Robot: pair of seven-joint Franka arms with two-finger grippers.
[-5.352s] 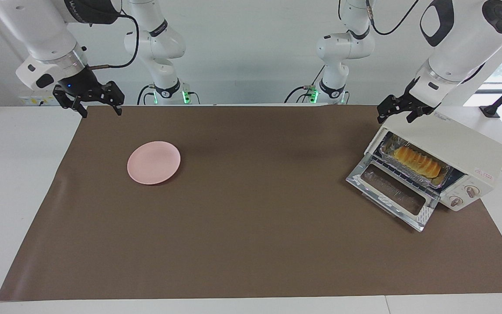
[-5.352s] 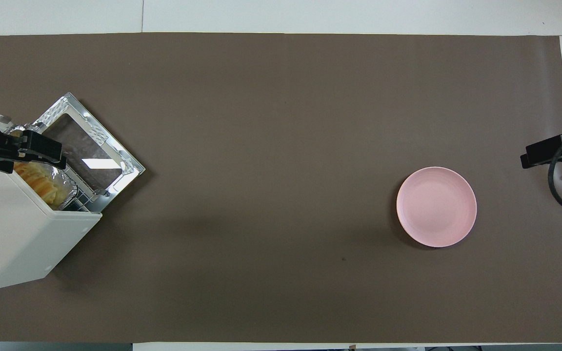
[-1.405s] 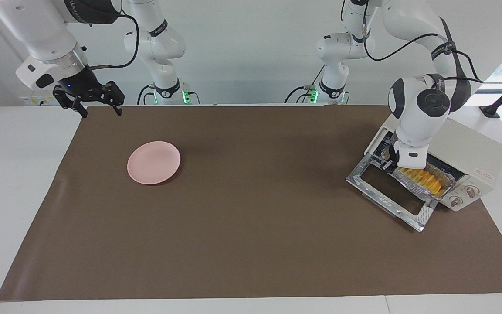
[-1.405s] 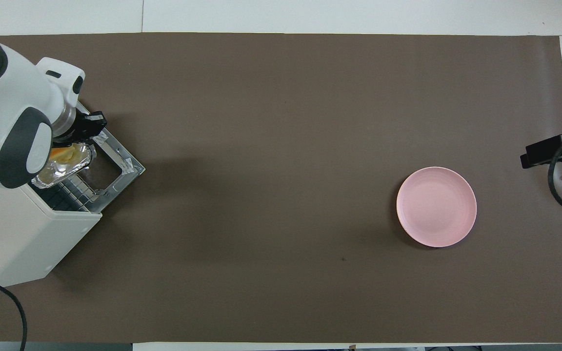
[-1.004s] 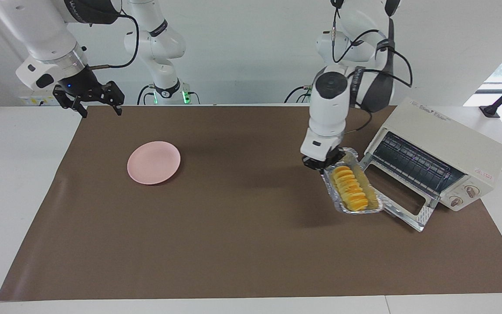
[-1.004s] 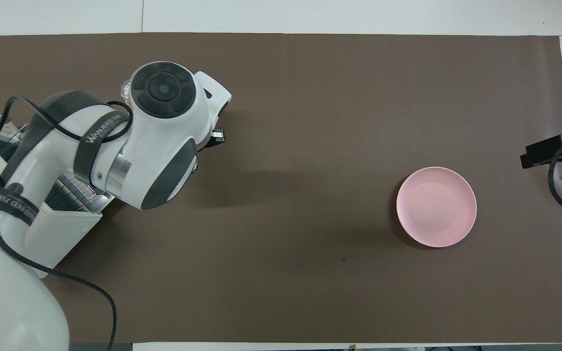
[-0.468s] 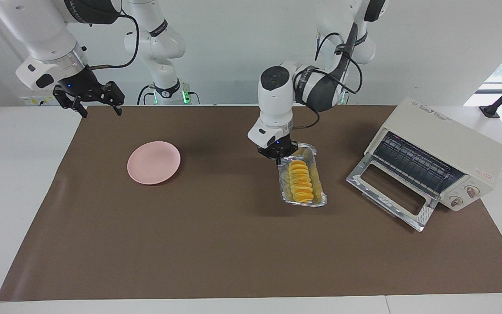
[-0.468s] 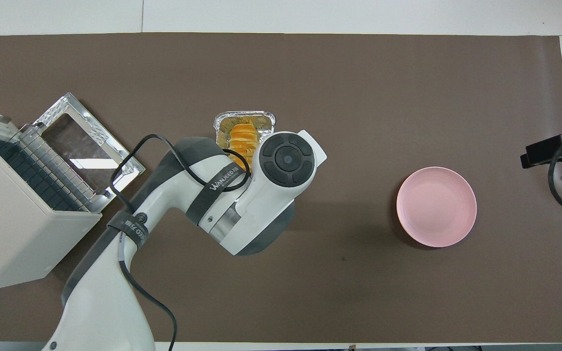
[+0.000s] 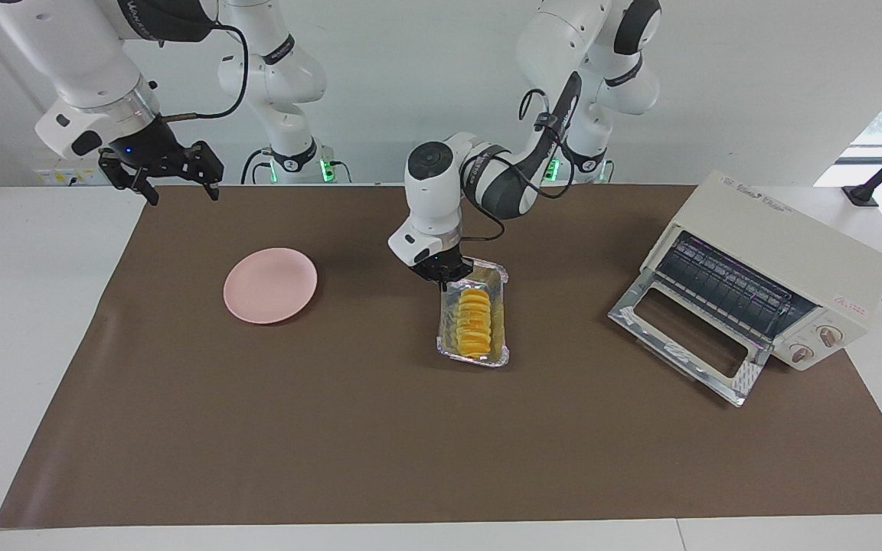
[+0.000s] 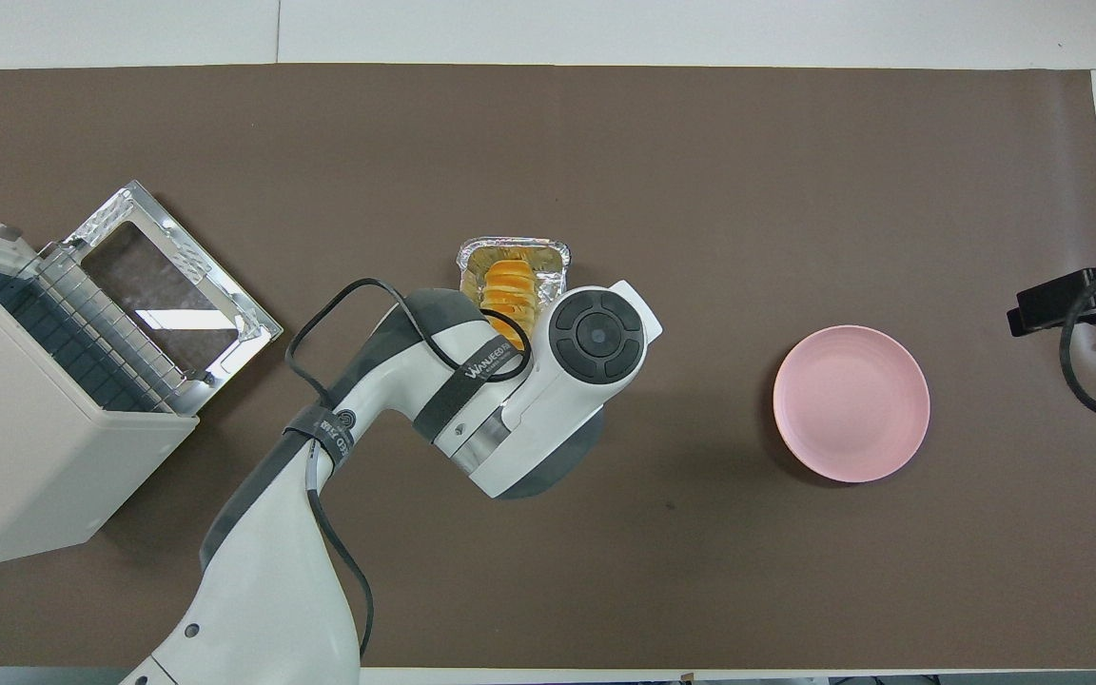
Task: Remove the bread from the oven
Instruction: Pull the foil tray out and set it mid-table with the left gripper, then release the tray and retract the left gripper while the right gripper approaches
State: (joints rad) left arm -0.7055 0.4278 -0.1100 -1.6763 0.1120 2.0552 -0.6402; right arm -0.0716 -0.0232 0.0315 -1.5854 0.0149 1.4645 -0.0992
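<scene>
The bread [image 9: 474,321], a ridged golden-yellow loaf, lies in a crinkled silver foil tray [image 9: 498,279] over the middle of the brown mat. My left gripper [image 9: 449,272] is shut on the tray's rim at the end nearer to the robots. I cannot tell whether the tray rests on the mat or hangs just above it. In the overhead view the bread [image 10: 510,283] and the tray [image 10: 557,255] show past the left wrist, which hides the gripper. The cream-white oven [image 9: 785,241] stands at the left arm's end, door down, its wire rack bare. My right gripper [image 9: 177,174] waits open over the mat's short edge.
A round pink plate [image 9: 270,285] lies on the mat toward the right arm's end, and it shows in the overhead view [image 10: 851,403] too. The oven's drop door [image 9: 686,337] lies open on the mat. The oven [image 10: 25,447] and right gripper [image 10: 1057,303] sit at opposite ends.
My left gripper took the foil tray with the bread out of the oven and carried it to the middle of the mat, toward the plate. The right arm has barely moved.
</scene>
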